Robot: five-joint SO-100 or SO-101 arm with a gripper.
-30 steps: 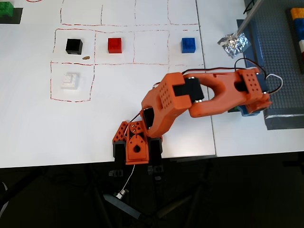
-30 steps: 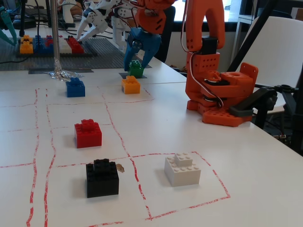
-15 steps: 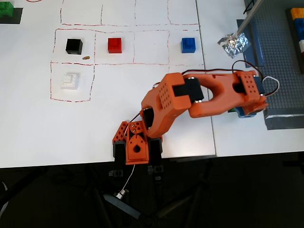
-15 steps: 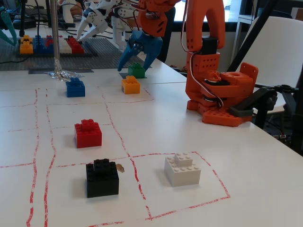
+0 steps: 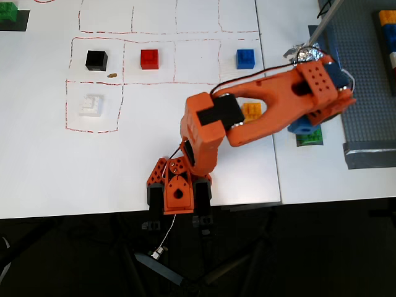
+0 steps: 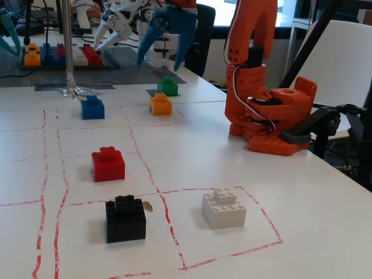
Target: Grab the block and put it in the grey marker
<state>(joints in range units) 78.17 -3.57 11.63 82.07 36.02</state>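
The table (image 6: 279, 192) is white, ruled with red dashed squares. On it sit a green block (image 6: 167, 86) on a grey marker (image 6: 152, 93), plus orange (image 6: 160, 104), blue (image 6: 93, 107), red (image 6: 108, 164), black (image 6: 125, 218) and white (image 6: 224, 207) bricks. The arm (image 6: 250, 40) is orange; its claw (image 6: 161, 55) is blue.

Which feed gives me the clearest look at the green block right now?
The fixed view: the green block sits fully visible on a dark patch, beyond the orange block, with the blue pincer above it. In the overhead view the arm covers part of it; only about half shows.
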